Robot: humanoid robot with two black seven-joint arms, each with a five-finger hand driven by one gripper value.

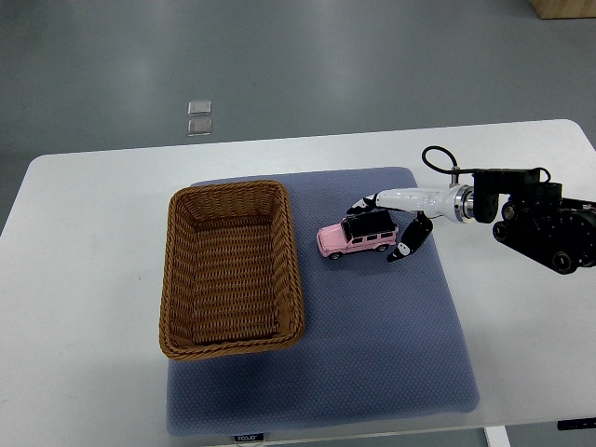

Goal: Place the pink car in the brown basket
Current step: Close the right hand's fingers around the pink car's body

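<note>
Risk of knocking the pink car (357, 238) sideways: right hand (396, 228) spread, holding nothing, fingers straddling the car's rear, thumb low at 4 o'clock. Possible slip if closed off-centre. Small pink off-roader, black roof, upright on blue mat (372, 326), just 3 o'clock of empty brown basket (182, 270), apart from it.

A white table (102, 279) fills most of the view, its rounded corners showing at the far left and far right. On it lies a blue-grey textured mat (372, 354) with a small dark label (248, 437) at its near edge (the print is too small to read). Beyond the table is a grey floor (279, 56), with two small clear squares (198, 118) lying just beside each other. A tan box corner (563, 8) shows at the top right.
</note>
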